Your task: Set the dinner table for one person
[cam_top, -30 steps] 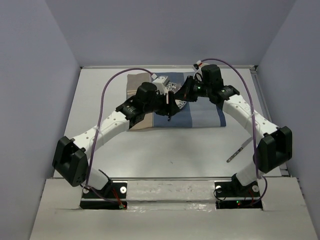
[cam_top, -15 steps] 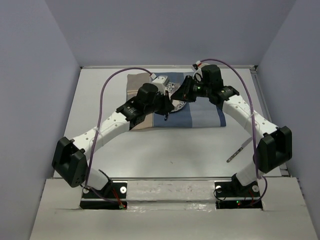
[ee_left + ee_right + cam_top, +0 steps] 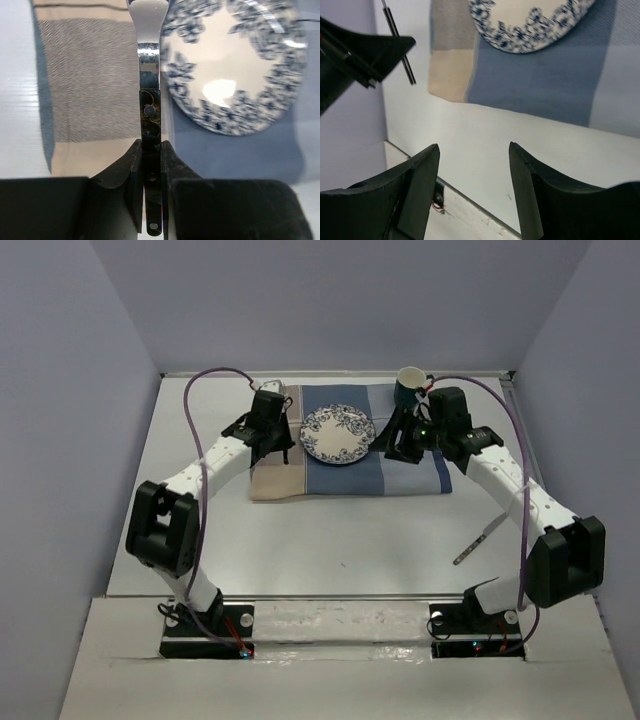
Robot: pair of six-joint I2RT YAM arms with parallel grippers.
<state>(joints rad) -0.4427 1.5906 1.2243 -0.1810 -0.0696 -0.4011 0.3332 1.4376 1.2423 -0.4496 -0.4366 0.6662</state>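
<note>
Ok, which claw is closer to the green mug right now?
Right. The right claw hangs just in front of the mug, over the mat; the left claw is across the plate, at the mat's left side.

utensil (image 3: 149,75) cut off at top edge, plate (image 3: 235,60) cropped, slim metal piece (image 3: 478,542) too small to identify

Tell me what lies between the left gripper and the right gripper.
A round white plate with a blue floral rim, on the striped cloth mat; the top external view shows it between the left gripper and right gripper.
</note>
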